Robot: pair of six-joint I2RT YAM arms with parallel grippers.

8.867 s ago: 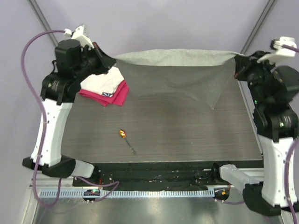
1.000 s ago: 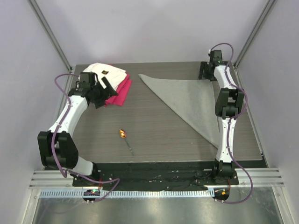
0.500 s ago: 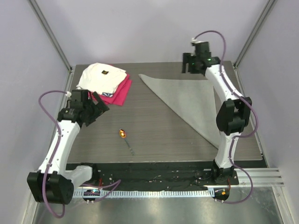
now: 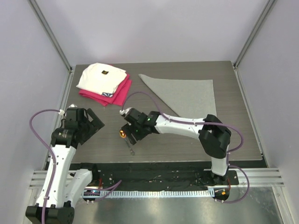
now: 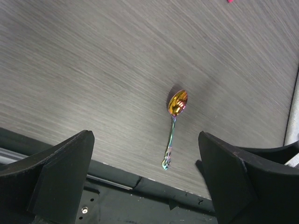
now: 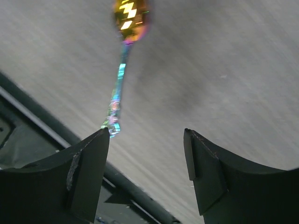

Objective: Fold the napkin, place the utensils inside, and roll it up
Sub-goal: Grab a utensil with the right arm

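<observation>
The napkin, a light-grey cloth, lies flat as a triangle at the back right of the table. The utensil is a small spoon with an orange-gold bowl and a thin iridescent stem, lying near the front edge. My right gripper hovers open just over it. In the right wrist view the spoon lies ahead of the left finger, and nothing is between the jaws of the right gripper. My left gripper stands open at the left, holding nothing. Its wrist view shows the spoon beyond the left gripper.
A folded white cloth lies on a magenta-red cloth at the back left. A black rail runs along the table's front edge close to the spoon's handle. Purple-grey walls enclose the table on three sides.
My right arm has swung from the back right corner down to the spoon at the front. My left arm has drawn back toward the near left. Napkin and spoon lie as before.
</observation>
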